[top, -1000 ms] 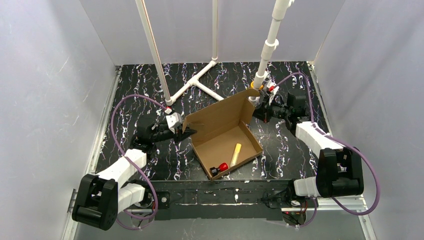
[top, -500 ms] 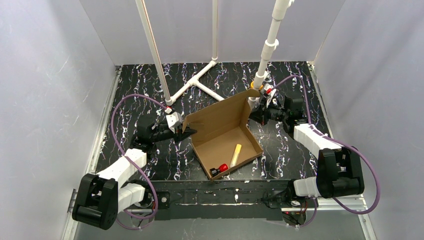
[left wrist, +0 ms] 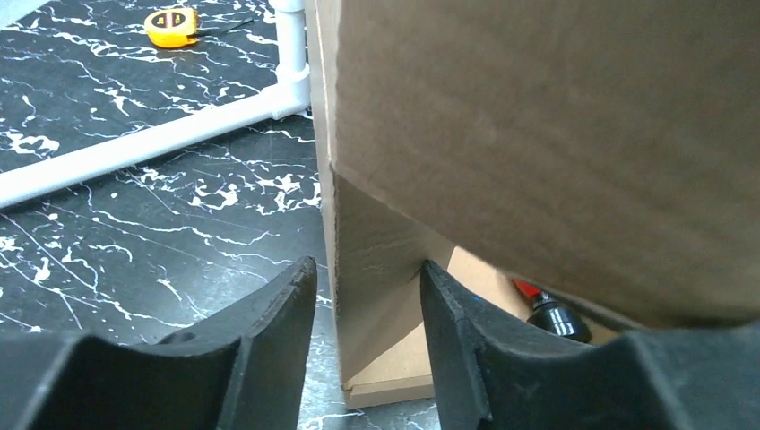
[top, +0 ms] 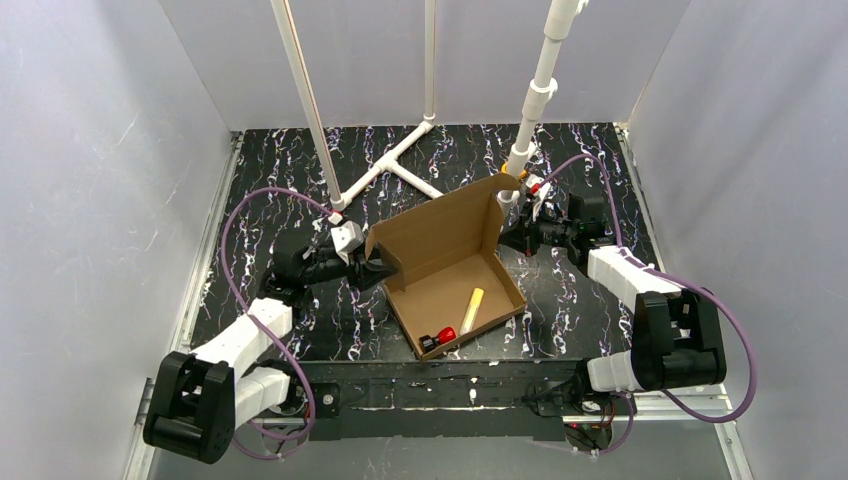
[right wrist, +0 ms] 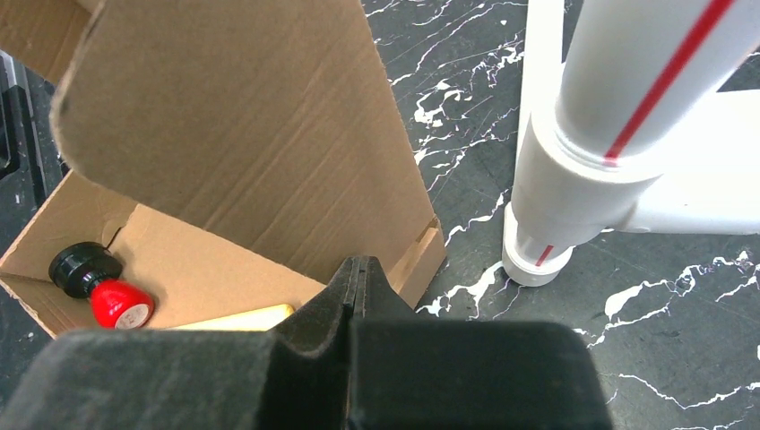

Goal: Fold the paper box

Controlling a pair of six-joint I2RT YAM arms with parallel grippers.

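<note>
Paper box (top: 455,290): sat on the black table (top: 280,170), lid (top: 440,225) standing up.
Left gripper (left wrist: 366,273): fingers apart — a side flap (left wrist: 376,242) stood between them.
Right gripper (right wrist: 358,267): fingers pressed together — beside the lid.

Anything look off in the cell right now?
Yes. The paper box sits at an angle with its lid standing up, and loose items lie in its tray: a red-capped black piece and a pale stick. That is odd for a box being folded.

so that's one paper box (top: 445,265), one pale yellow stick (top: 471,308), one red-and-black bottle (top: 438,338), one yellow tape measure (left wrist: 171,20)
</note>
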